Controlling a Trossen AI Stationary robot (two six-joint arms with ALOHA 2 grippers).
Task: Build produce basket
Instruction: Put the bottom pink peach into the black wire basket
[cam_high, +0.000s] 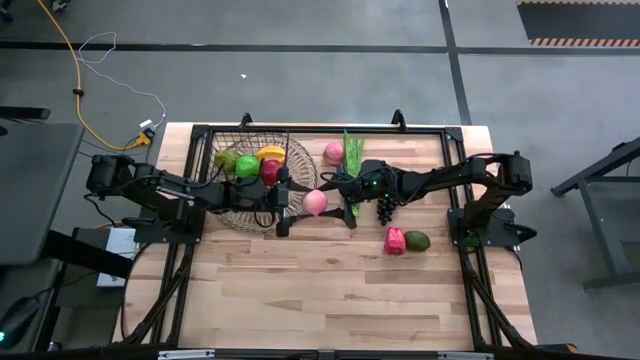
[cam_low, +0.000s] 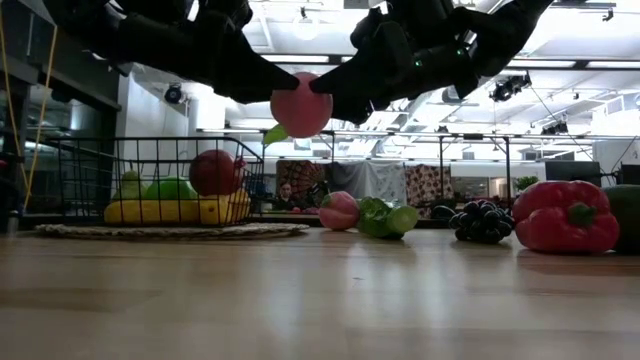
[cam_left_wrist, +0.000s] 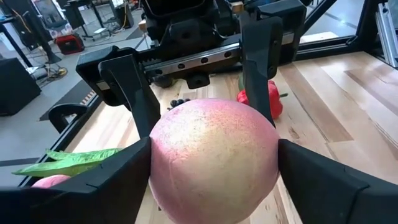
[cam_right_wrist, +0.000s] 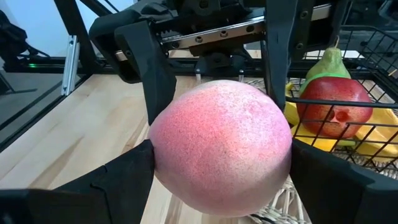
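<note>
Peach (cam_low: 301, 104): held above the counter (cam_high: 330, 290), beside the basket (cam_high: 250, 150).
Left end effector (cam_high: 291, 205): my fingers closed on it.
Right end effector (cam_high: 340, 196): gripped it too.

Speckled pink peach (cam_high: 315, 202), red apple (cam_high: 270, 170), black basket (cam_high: 232, 149).

We see a pink peach (cam_high: 315, 202) in the air between both grippers' fingers, just beside the black basket (cam_high: 225, 212) of fruit.
</note>
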